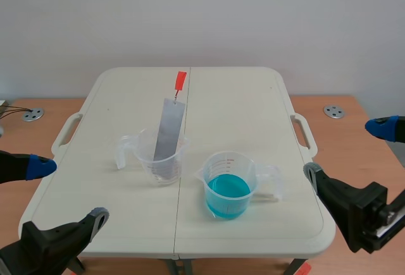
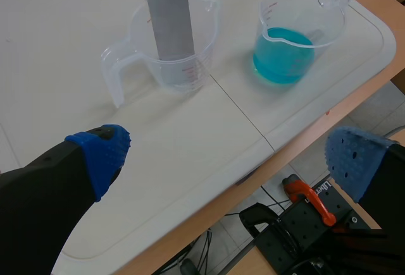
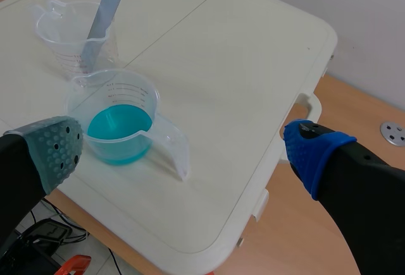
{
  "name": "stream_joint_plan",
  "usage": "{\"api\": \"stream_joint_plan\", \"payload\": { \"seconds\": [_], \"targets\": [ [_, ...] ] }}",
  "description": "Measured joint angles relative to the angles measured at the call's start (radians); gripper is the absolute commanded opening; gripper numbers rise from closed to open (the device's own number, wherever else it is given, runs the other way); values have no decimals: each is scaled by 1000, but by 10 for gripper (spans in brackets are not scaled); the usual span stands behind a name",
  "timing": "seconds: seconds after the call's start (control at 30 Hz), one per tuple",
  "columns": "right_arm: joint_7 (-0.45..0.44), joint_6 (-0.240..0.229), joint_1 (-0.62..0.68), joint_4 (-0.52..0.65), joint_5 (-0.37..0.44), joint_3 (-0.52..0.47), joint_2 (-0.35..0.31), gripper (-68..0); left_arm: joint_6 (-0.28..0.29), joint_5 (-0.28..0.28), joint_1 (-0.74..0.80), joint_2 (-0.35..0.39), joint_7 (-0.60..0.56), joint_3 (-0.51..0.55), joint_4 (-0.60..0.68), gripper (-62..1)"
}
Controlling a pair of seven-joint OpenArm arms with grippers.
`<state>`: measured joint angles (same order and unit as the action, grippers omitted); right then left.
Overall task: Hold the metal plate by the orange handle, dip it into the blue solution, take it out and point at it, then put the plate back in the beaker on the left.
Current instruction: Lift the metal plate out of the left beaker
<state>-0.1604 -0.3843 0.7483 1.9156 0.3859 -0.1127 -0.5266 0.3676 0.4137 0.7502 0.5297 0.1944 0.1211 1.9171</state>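
The plate (image 1: 168,134) is a long, narrow strip of flat grey metal with a dull, even surface. It stands in the left beaker (image 1: 161,161), with its lower end down inside the cup. It leans against the rim, so that its upper part tilts away toward the far side of the table (image 1: 240,110). At its top a short thin link joins it to the small orange handle (image 1: 181,79), which hangs in the air above the table, clear of the beaker. Nothing grips the handle.

The left beaker is clear plastic with printed measuring marks, a spout and a side handle. The right beaker (image 1: 229,186) is of the same kind and holds the blue solution (image 1: 228,189) in its lower part. The two beakers stand near each other but apart, one on each side of the table's middle seam.

The left gripper (image 1: 66,191) hangs high above the table's near left corner with its jaws wide apart and nothing between them. The right gripper (image 1: 345,150) is at the near right edge, also spread wide and holding nothing. Both are well apart from the beakers.
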Motion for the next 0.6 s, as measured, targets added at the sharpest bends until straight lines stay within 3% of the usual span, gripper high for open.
{"api": "stream_joint_plan", "payload": {
  "seconds": [0.6],
  "targets": [
    [0, 0, 0, 0, 34, 0, 0, -12, -16, -23, -2, 0, 0, 0, -13, 14]
  ]
}}
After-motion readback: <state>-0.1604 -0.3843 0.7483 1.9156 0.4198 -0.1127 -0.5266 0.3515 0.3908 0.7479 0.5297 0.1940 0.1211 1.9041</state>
